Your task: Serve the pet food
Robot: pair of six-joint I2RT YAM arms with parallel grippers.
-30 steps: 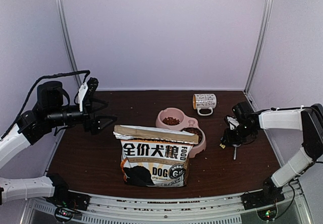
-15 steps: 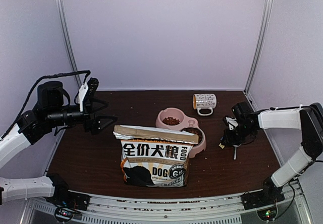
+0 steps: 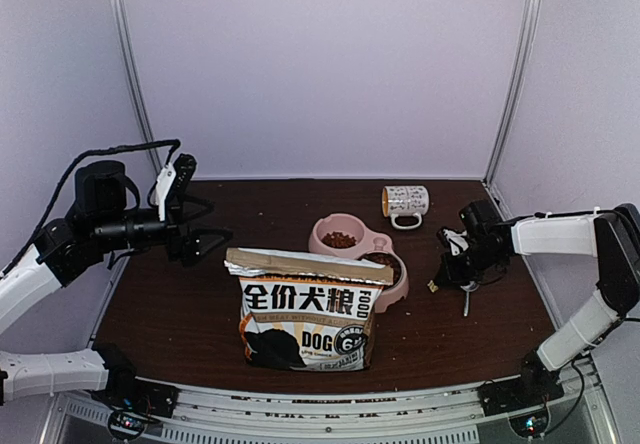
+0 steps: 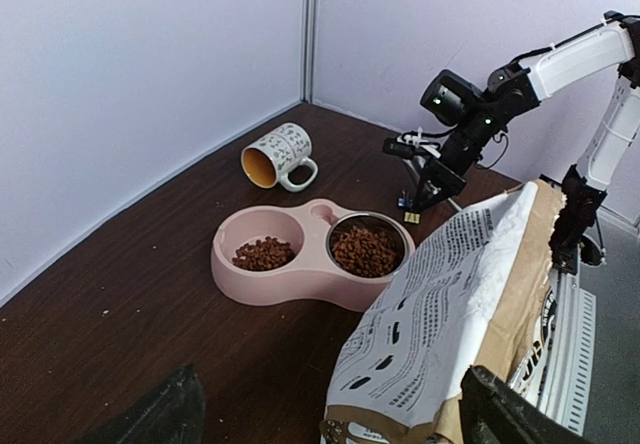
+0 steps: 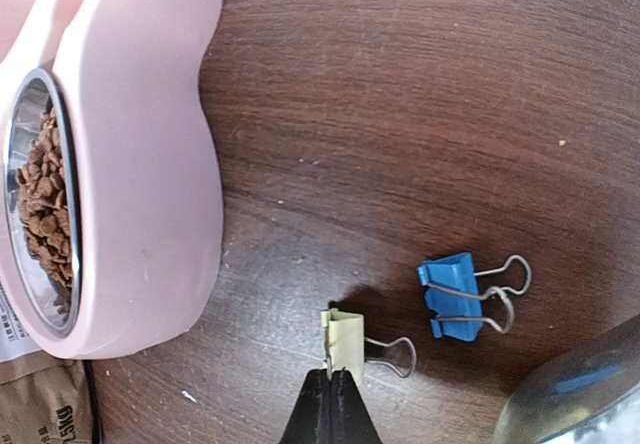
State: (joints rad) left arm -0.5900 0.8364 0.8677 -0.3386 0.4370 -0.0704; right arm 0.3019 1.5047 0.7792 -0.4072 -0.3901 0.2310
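The pet food (image 4: 365,249) lies in both wells of the pink bowl (image 4: 285,286) on the desk (image 3: 170,314), behind the bag (image 3: 305,314). The left claw (image 3: 205,221) hangs wide open, left of the bag. The right claw (image 5: 328,396) is pressed fully closed, its tips touching a cream clip (image 5: 345,337) beside a blue clip (image 5: 455,296).

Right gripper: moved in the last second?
Yes, slightly. In the top view the right gripper has edged left, toward the pink bowl, and its jaws have shut.
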